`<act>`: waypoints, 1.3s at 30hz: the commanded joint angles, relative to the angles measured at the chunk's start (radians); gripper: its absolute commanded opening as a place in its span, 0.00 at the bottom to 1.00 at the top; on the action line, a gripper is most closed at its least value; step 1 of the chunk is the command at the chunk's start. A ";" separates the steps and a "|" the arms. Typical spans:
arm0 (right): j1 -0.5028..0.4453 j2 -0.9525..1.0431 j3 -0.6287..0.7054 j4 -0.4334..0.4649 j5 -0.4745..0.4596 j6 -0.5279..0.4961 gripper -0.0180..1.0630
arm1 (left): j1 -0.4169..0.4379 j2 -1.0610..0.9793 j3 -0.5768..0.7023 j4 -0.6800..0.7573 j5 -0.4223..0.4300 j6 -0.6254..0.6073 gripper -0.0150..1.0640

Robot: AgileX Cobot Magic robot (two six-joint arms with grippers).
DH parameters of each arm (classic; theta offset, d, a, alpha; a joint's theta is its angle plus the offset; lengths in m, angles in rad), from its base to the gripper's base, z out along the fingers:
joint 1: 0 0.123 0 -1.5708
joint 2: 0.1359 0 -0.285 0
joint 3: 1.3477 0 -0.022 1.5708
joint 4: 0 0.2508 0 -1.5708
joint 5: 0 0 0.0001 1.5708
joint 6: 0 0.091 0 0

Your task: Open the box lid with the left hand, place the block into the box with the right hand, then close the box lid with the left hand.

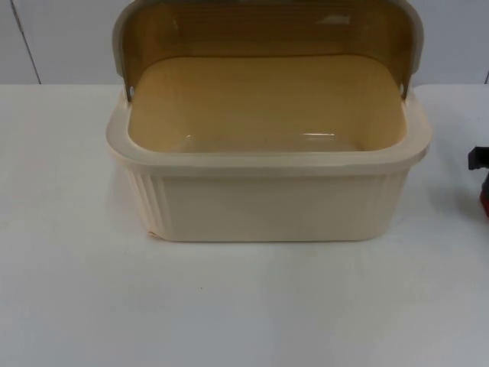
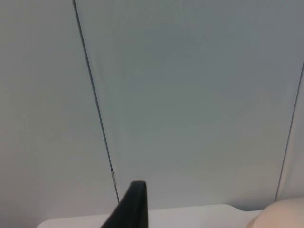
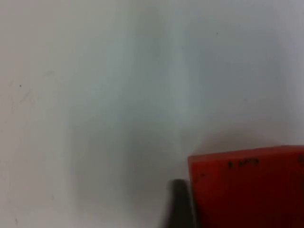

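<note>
The cream box (image 1: 267,202) stands in the middle of the table with its amber see-through lid (image 1: 267,30) raised at the back, and its inside holds nothing. A red block (image 1: 484,200) lies at the table's right edge, just below a black part of my right gripper (image 1: 477,158). In the right wrist view the red block (image 3: 247,190) sits close against the gripper, over the white table. My left gripper (image 2: 134,206) waits off to the side, facing the grey partition wall, with a corner of the box (image 2: 280,216) beside it.
White table top (image 1: 76,290) runs wide in front of the box and on both sides of it. The grey partition wall (image 1: 61,38) closes off the back, right behind the raised lid.
</note>
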 commanded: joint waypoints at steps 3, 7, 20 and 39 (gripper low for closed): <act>0.004 0.000 -0.005 0.005 -0.004 0.061 0.10 | 0.000 0.000 0.006 0.008 -0.008 -0.005 0.96; 0.004 -0.013 -0.005 0.005 0.004 0.101 0.02 | 0.000 0.000 0.006 0.008 -0.008 -0.005 0.96; 0.006 -0.257 -0.055 -0.005 0.103 0.014 0.02 | 0.000 0.000 0.006 0.006 -0.008 -0.005 0.96; 0.022 -0.502 -0.585 0.006 0.326 -0.191 0.02 | 0.000 -0.020 0.006 -0.013 -0.012 -0.005 0.96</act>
